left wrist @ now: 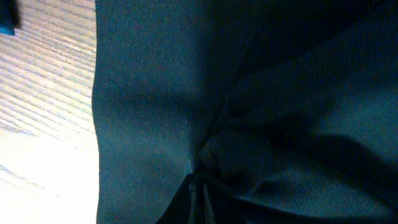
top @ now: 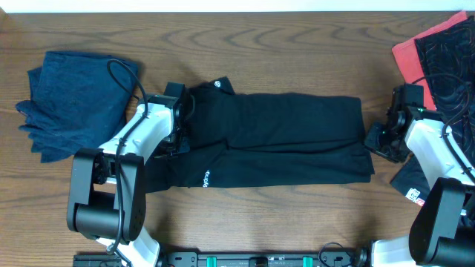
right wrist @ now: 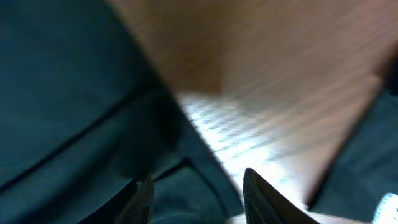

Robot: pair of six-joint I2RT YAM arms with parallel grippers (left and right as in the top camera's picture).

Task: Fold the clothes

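Left gripper [top: 182,124] pinches bunched cloth of the black trousers [top: 282,141]; right gripper [right wrist: 198,177] has its fingers spread at their other end.

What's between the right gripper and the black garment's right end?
Nothing visible. The right gripper sits right at the black garment, at its right end, jaws apart, with another dark cloth close beside it.
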